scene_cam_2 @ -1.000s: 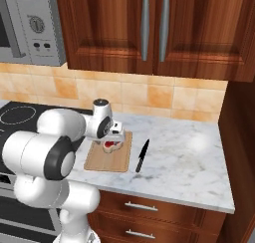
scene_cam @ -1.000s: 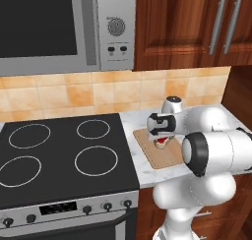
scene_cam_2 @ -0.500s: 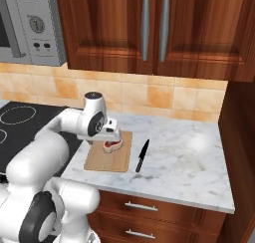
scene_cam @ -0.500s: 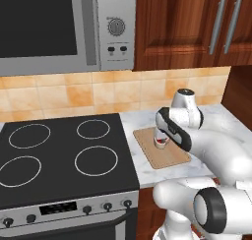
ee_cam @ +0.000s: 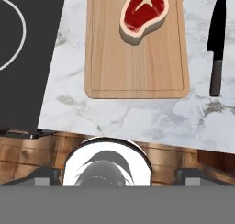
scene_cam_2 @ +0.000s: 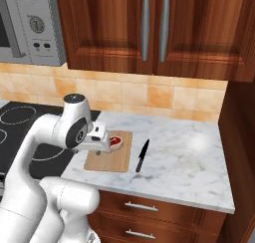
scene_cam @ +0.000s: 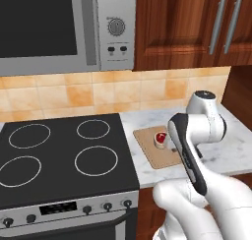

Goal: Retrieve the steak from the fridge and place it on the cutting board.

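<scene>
The steak (ee_cam: 143,15) lies flat on the cutting board (ee_cam: 136,67), toward the board's 12 o'clock end in the hand view and slightly to the 1 o'clock side, touching nothing but the wood. In the left base view the steak (scene_cam: 161,138) sits at the board's far right part, and the board (scene_cam: 153,151) rests on the marble surface (scene_cam: 231,150) just beside the black stove (scene_cam: 64,160), which lies at its 9 o'clock. A black knife (ee_cam: 216,42) lies on the surface at the board's 3 o'clock in the hand view, alongside it and apart from it, blade toward 12 o'clock. In the right base view the claw (scene_cam_2: 102,146) hangs over the near left part of the board, beside the steak (scene_cam_2: 114,142); its fingers are largely hidden, so whether they are spread or pressed together I cannot tell, though nothing appears held
</scene>
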Motion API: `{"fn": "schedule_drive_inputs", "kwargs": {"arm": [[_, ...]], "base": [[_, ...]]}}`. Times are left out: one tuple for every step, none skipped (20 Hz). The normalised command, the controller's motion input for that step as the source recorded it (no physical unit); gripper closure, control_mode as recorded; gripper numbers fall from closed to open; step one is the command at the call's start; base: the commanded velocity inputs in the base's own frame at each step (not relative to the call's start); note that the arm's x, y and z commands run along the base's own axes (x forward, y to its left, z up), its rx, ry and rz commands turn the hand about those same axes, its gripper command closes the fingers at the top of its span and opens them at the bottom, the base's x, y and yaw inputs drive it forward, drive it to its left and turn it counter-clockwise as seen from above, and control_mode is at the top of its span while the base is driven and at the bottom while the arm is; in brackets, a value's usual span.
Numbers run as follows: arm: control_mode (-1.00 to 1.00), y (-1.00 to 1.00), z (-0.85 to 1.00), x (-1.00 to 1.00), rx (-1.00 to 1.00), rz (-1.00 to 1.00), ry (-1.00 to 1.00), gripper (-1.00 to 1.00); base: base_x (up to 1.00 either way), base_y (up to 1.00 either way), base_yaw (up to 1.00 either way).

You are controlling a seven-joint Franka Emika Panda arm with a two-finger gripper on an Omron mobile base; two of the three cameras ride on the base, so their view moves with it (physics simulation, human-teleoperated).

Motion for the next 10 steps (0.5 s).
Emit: {"fn": "schedule_drive_inputs", "kwargs": {"arm": [[-1.0,0.58,0.0,-0.61,0.0,-0.11,-0.03,-1.0],[-1.0,0.69,0.0,-0.44,0.0,-0.18,-0.07,-1.0],[-1.0,0.64,0.0,-0.37,0.01,-0.24,-0.08,-1.0],[-1.0,0.73,0.0,-0.33,0.01,-0.28,-0.08,-1.0],[-1.0,0.85,0.0,-0.25,0.0,-0.28,-0.08,-1.0],[-1.0,0.84,0.0,-0.19,0.0,-0.26,-0.05,-1.0],[-1.0,0.82,0.0,-0.19,0.0,-0.27,-0.05,-1.0],[-1.0,0.74,0.04,-0.17,0.0,-0.25,-0.04,-1.0],[-1.0,0.66,0.17,-0.15,0.0,-0.23,-0.03,-1.0],[-1.0,0.56,0.23,-0.14,0.0,-0.2,0.0,-1.0]], "base": [[0.0,0.0,0.0],[0.0,0.0,0.0],[0.0,0.0,0.0],[0.0,0.0,0.0],[0.0,0.0,0.0],[0.0,0.0,0.0],[0.0,0.0,0.0],[0.0,0.0,0.0],[0.0,0.0,0.0],[0.0,0.0,0.0]]}}
